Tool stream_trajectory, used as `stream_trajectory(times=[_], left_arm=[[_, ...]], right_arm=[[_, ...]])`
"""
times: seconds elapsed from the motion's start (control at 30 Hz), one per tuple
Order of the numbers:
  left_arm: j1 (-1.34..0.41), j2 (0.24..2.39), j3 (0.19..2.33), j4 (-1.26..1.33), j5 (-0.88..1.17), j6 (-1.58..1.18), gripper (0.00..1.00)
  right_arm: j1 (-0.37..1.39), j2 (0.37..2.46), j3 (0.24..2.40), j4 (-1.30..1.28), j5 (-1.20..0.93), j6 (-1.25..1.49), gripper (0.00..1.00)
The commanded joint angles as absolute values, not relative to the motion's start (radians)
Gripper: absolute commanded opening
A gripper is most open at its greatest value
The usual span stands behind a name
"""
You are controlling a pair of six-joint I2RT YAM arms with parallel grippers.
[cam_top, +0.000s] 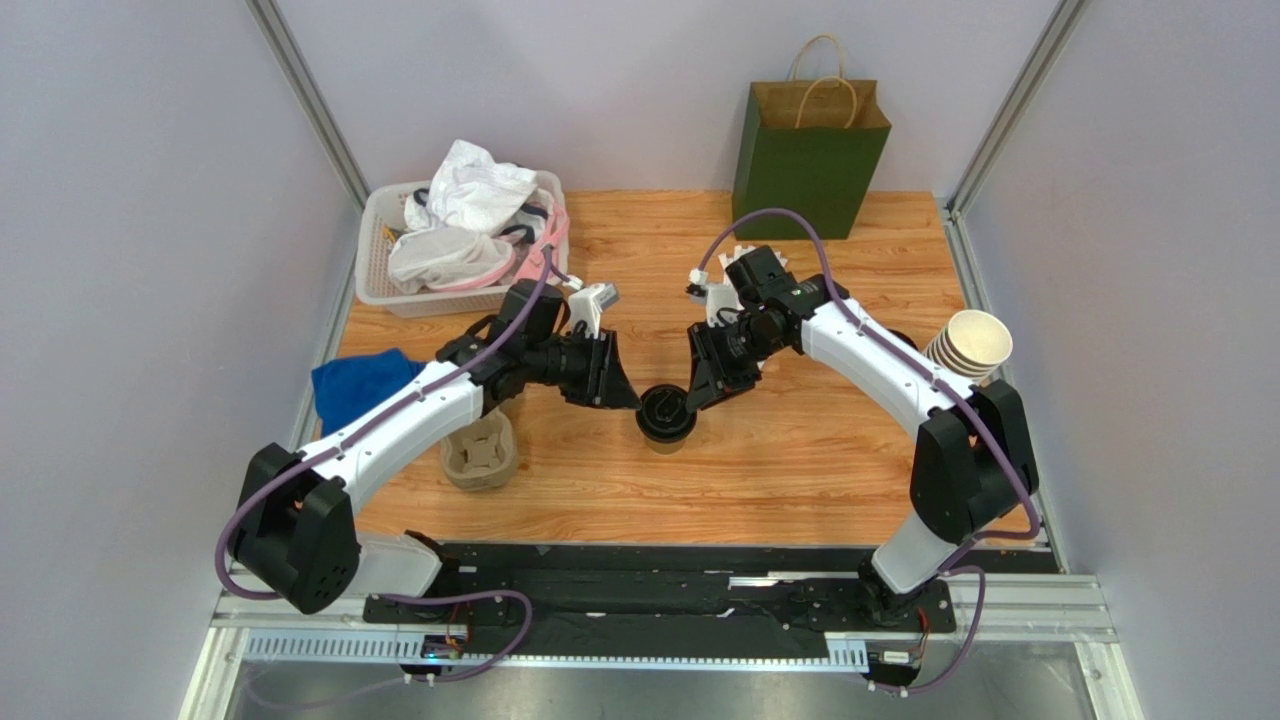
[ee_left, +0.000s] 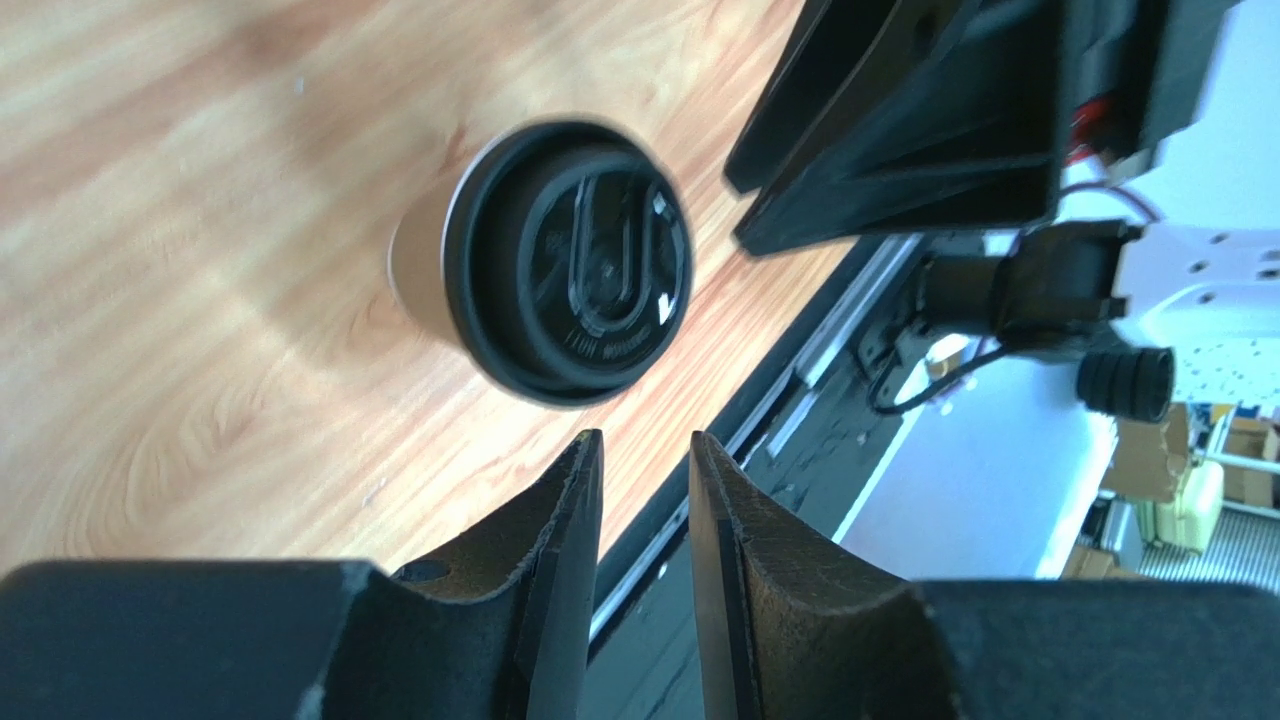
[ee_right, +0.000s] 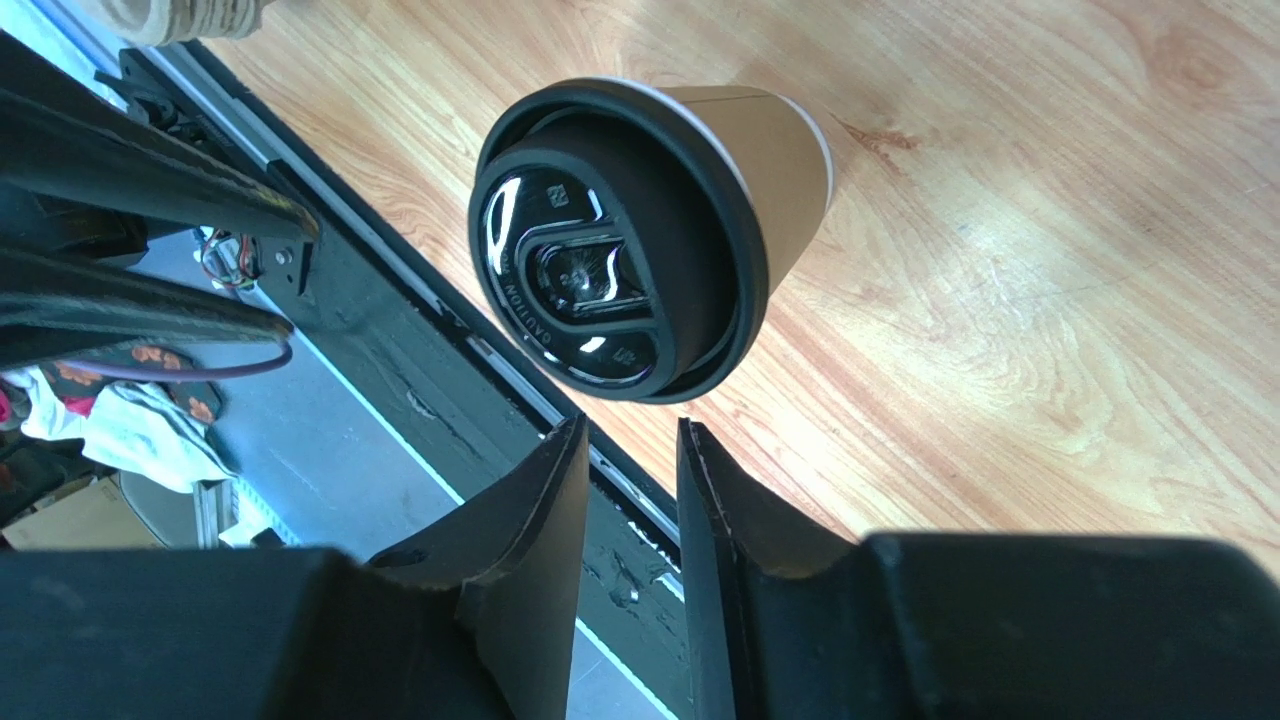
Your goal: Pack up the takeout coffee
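Takeout coffee (cam_top: 666,416) stands upright, lid on, on the wooden table (cam_top: 842,465), just ahead of both sets of jaws and between them. Neither touches it. Left gripper (cam_top: 616,375): jaws at a narrow slit, holding nothing. Right gripper (cam_top: 703,383): same, narrow and empty. Both tips face the cup from opposite sides, likely lining up for a grasp, but either gap looks too tight for the cup and would need widening first. Pulp carrier (cam_top: 481,450) sits behind the left jaws, under that arm. Green paper bag (cam_top: 812,158) stands well beyond both jaws at the far edge, probably the packing target. Grey partition walls (cam_top: 135,225) enclose the table.
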State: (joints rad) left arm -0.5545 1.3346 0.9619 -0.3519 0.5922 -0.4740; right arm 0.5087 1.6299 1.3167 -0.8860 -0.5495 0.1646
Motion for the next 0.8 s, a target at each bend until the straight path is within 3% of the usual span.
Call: stream_trajectory(times=[0.0,0.07,0.37,0.43,0.6,0.77], left_arm=[[-0.569,1.354,0.983,-0.394,0.569,-0.413,0.39],[-0.569,1.344,0.994,-0.402,0.568,-0.364,0.43],[-0.583,1.31,0.985,-0.364,0.551,-0.279,0.45],[-0.583,1.325,0.988,-0.347,0.604,-0.316,0.41],[-0.583,1.316,0.89,-0.031,0.813,-0.487,0.24],[-0.591,1.437,0.881,0.176,0.911,-0.687,0.13]], right_arm=[[0.508,1.654,1.373,-0.884,-0.525,0.169,0.31],[0.506,1.638,1.37,-0.89,-0.535,0.16,0.31],[0.543,1.588,1.345,-0.87,-0.511,0.15,0.31],[0.546,1.604,1.351,-0.87,-0.522,0.147,0.29],[0.542,1.579,1.362,-0.874,-0.623,0.141,0.26],[0.494,1.549,1.328,-0.807,-0.735,0.202,0.15]])
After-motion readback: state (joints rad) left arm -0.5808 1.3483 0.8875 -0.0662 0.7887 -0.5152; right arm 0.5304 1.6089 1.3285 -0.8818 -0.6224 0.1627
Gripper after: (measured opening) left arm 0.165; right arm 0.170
